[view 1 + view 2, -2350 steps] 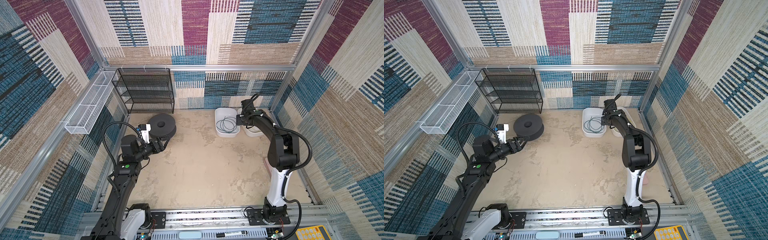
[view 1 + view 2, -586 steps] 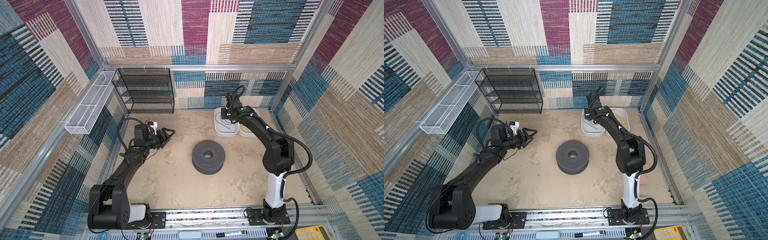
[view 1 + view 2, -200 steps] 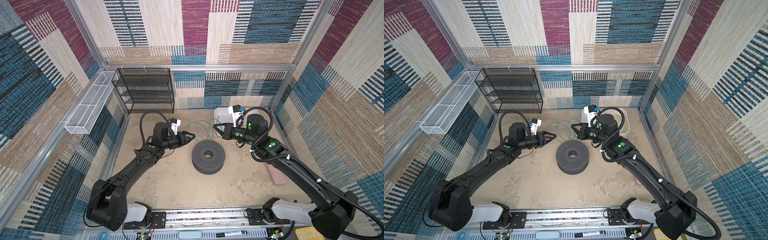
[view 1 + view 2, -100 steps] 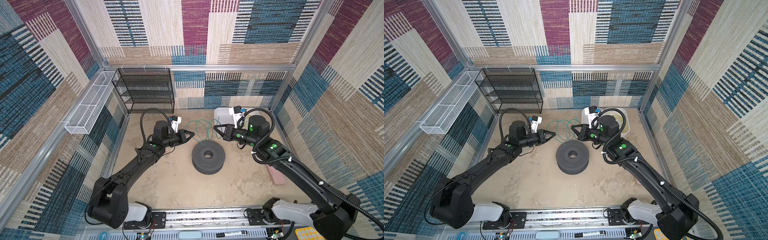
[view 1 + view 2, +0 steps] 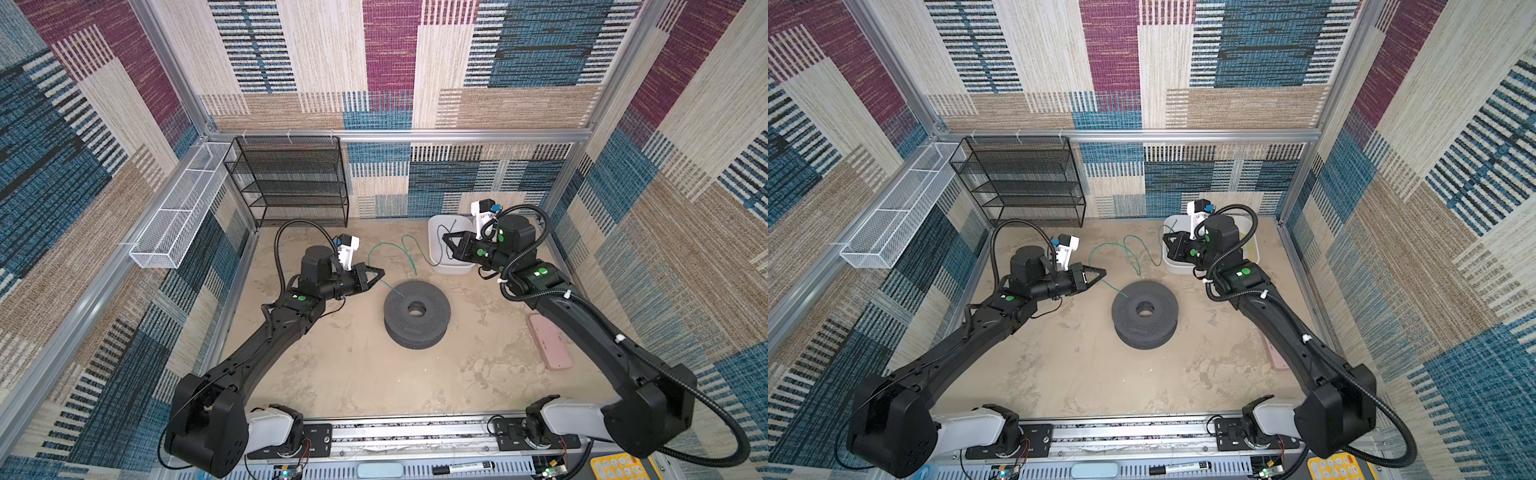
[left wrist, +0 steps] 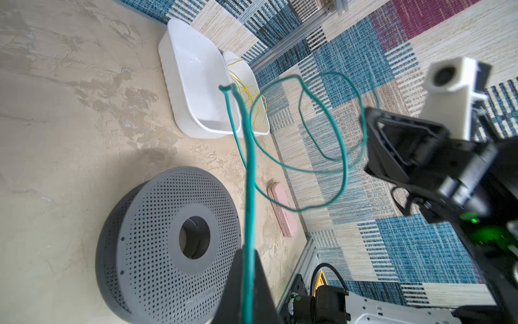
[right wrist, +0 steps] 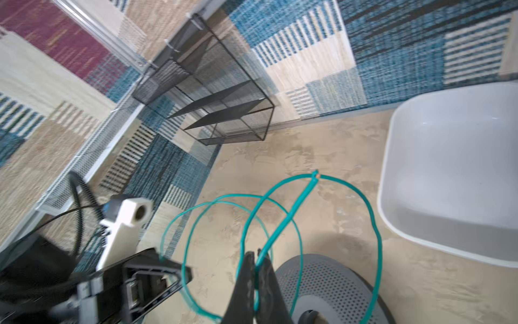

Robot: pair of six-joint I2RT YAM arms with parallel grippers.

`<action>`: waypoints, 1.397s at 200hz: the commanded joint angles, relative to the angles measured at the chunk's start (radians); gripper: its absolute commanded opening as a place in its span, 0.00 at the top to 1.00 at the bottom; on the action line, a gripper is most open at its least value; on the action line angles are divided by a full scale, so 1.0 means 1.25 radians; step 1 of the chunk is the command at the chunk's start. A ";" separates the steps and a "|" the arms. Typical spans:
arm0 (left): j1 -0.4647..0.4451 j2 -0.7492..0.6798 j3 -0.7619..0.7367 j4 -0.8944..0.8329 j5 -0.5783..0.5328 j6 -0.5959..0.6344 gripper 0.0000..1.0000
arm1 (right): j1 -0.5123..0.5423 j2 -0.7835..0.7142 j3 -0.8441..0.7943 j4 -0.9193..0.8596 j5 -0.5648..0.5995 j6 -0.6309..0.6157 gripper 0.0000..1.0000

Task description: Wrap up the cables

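The left gripper [image 5: 380, 272] and right gripper [image 5: 444, 238] each pinched the teal cable [image 6: 248, 174], seemingly near 1 end apiece, so its loops hung ready by the spool [image 5: 432, 316] for winding.

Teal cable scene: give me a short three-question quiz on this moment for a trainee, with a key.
1. True or false: the jaws of the left gripper and the right gripper are both shut on the teal cable.
2. Where does the yellow cable lie? A: on the black shelf. B: in a white bin. C: on the bare table.
3. Short answer: what colour is the perforated spool between the arms?
Key: 1 true; 2 B; 3 grey.
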State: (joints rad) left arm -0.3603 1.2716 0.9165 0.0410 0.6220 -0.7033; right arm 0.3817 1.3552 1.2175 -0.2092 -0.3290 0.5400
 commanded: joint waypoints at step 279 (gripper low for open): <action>-0.062 -0.069 0.020 0.088 -0.448 0.092 1.00 | 0.293 0.292 0.292 -0.005 0.126 -0.021 0.70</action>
State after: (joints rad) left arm -0.4389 1.1976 0.9497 0.1154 0.0563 -0.6289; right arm 0.7494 1.7096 1.5757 -0.2237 -0.1814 0.5251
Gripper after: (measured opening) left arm 0.049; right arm 0.413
